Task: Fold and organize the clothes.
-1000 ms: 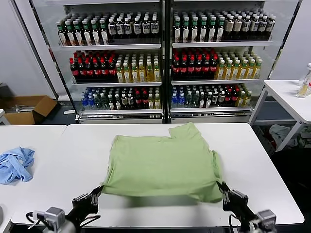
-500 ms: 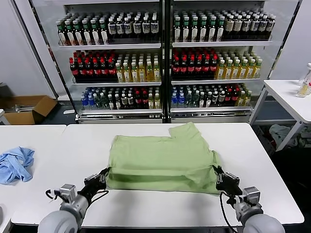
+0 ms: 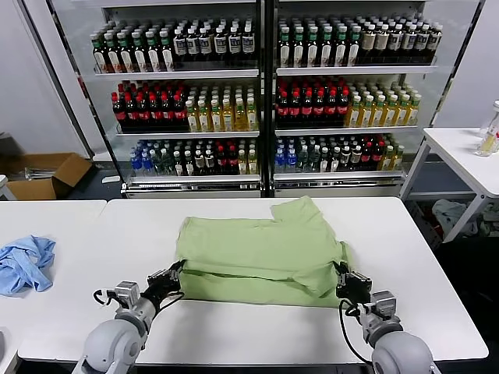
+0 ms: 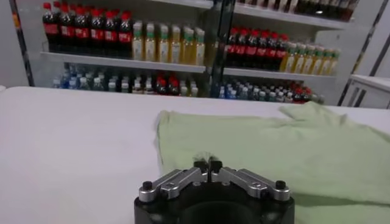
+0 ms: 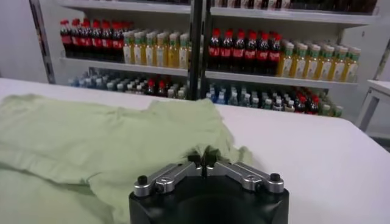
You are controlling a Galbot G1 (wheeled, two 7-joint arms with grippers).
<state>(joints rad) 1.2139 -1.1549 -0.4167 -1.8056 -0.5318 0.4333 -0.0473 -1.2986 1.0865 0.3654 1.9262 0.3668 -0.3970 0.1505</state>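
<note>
Both your grippers have carried the hem farther back, so the polo shirt on the white table is folded over itself. Left gripper and right gripper each let go of a front corner.

One green polo shirt, one blue garment, two tools, left tool, right tool, one cardboard box, three white tables.
</note>
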